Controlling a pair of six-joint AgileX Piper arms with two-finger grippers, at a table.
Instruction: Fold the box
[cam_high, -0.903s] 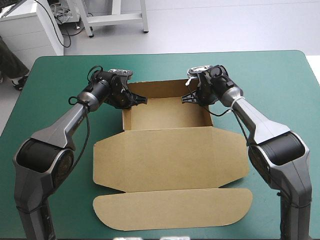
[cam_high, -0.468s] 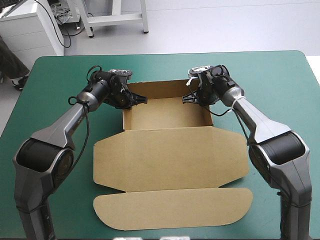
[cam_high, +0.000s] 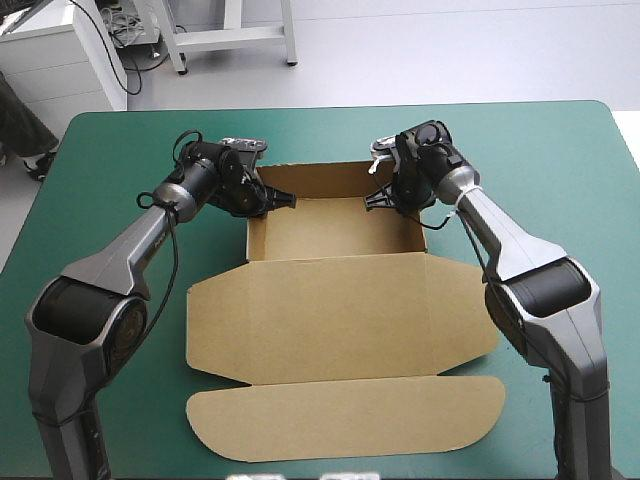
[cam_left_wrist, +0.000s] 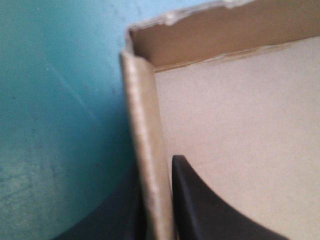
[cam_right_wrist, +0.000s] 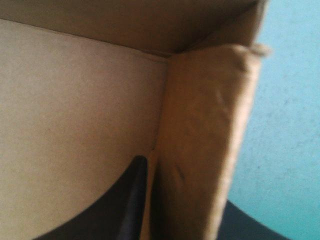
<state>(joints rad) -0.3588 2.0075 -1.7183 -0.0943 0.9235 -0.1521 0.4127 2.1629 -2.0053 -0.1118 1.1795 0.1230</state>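
Brown box sits as an open tray toward the tabletop's far edge, lid flat toward the near edge. My left gripper is opening around the left wall, right gripper the right wall. Risk as I judge it: an uneven pull untucks or creases a wall.

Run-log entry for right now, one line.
box: open tray, lid flat | left gripper: opening around left wall | right gripper: opening around right wall

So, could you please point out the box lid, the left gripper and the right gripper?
box lid (cam_high: 340, 315): high view, middle of the flat panel.
left gripper (cam_high: 282, 200): high view, midway between its fingertips.
right gripper (cam_high: 374, 197): high view, midway between its fingertips.
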